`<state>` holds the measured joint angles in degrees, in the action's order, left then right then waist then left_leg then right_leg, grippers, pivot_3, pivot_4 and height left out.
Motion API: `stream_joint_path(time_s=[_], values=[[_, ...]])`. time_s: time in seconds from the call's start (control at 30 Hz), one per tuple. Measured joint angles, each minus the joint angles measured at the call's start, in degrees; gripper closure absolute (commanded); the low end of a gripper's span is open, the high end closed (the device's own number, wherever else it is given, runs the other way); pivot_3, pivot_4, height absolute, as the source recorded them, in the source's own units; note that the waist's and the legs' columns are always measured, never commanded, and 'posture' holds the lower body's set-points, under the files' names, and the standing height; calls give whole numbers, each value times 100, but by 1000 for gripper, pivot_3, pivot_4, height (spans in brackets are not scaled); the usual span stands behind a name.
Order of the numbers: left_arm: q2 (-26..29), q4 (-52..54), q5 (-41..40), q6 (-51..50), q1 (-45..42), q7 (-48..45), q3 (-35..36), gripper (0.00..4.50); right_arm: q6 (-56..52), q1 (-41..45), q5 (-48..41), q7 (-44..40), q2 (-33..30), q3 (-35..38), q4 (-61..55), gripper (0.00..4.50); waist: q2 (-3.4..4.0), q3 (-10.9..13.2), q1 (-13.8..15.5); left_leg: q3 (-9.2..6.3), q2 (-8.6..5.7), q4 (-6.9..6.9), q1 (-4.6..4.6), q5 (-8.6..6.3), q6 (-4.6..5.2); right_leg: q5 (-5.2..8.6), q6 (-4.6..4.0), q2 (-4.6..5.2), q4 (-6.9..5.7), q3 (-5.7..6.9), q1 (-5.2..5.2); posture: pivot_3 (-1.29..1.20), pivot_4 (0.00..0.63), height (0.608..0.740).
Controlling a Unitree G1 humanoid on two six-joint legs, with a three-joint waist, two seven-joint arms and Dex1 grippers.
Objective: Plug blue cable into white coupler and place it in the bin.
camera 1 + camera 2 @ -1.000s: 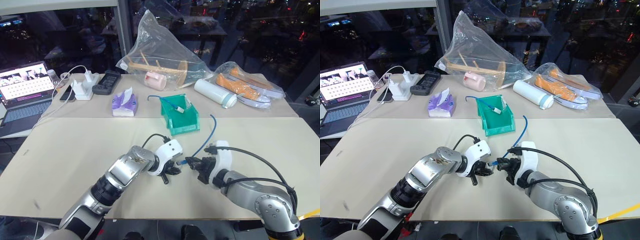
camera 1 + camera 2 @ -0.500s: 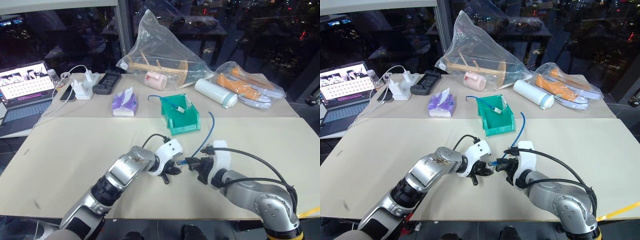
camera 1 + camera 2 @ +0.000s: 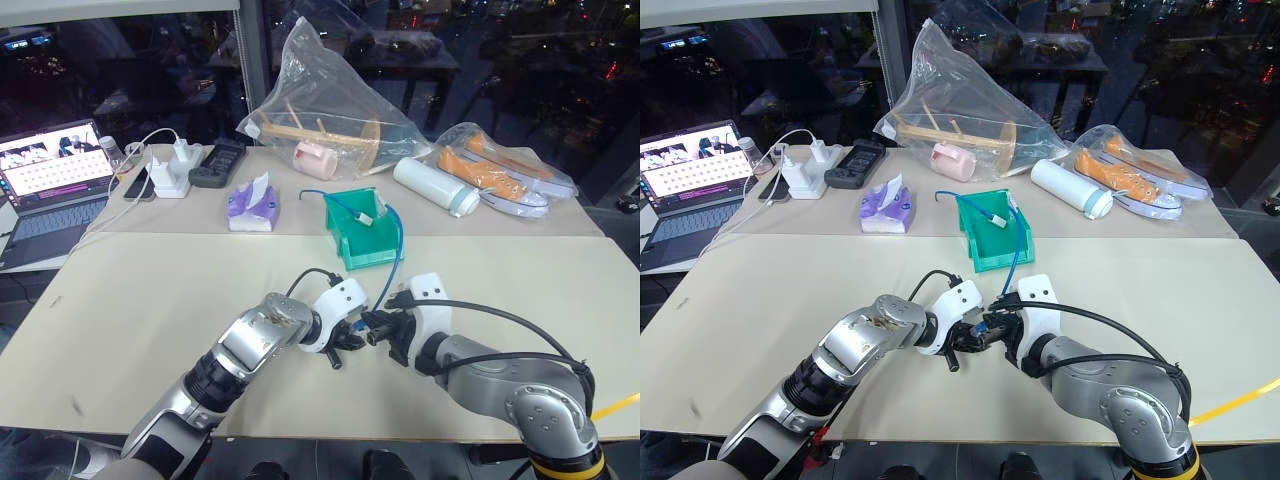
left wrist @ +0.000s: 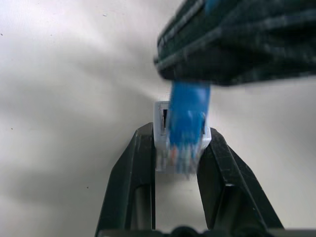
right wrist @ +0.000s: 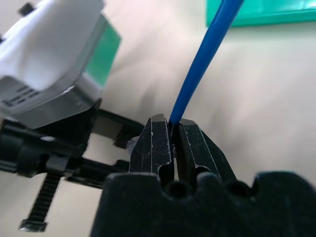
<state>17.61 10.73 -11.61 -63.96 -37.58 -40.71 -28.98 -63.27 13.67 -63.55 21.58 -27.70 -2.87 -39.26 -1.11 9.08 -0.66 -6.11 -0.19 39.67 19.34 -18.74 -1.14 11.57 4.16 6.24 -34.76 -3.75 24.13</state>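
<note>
Left gripper (image 4: 180, 148) clamps small white plastic coupler (image 4: 160, 129); right gripper (image 5: 171, 133) pinches thin blue cable (image 5: 205, 59), clear plug at coupler's socket.

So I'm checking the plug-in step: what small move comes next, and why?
Probably ease the right gripper toward the left gripper to seat the plug: the blue cable tip sits at the white coupler socket, apparently not fully in.

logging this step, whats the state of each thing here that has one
blue cable: pinched near its plug, plug at the coupler's socket, seating unclear
white coupler: clamped between the left fingers
left gripper: shut on the coupler
right gripper: shut on the cable
bin: upright on the table, another cable inside
laptop: open, screen lit
</note>
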Motion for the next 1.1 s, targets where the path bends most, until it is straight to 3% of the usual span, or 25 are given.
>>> stream_joint_path(time_s=[0.2, 0.67, 0.87, 1.1], values=[[35, -4, -5, 11, 3, -1, 14, 3835, -3, -54, 43, -98, -293, 673, 141, 4500, -1, 2, -11, 0, 0, -8, -2, 0, 1, 1, -1, 0, 1, 0, 1, 0, 150, 740], [15, -3, -44, 21, 26, 8, 40, 3835, -335, 198, 258, -12, 63, 328, -150, 4500, 1, 3, -4, 0, 0, -8, 0, 0, 0, 1, -1, 0, 4, 0, 3, 0, 150, 740], [16, -6, -97, 30, 26, 8, 45, 3835, -596, 356, 554, -147, -246, 142, -332, 4500, 1, 3, -2, 0, 0, -9, 0, 0, 0, 1, 0, 0, 8, 1, 3, 0, 150, 740], [-14, -18, -126, 47, 25, 14, 44, 3835, -759, 419, 658, -265, -67, 119, -371, 4500, 1, 3, -1, 0, 0, -9, 1, 0, 0, 0, -1, 1, 8, 1, 2, 0, 150, 740]])
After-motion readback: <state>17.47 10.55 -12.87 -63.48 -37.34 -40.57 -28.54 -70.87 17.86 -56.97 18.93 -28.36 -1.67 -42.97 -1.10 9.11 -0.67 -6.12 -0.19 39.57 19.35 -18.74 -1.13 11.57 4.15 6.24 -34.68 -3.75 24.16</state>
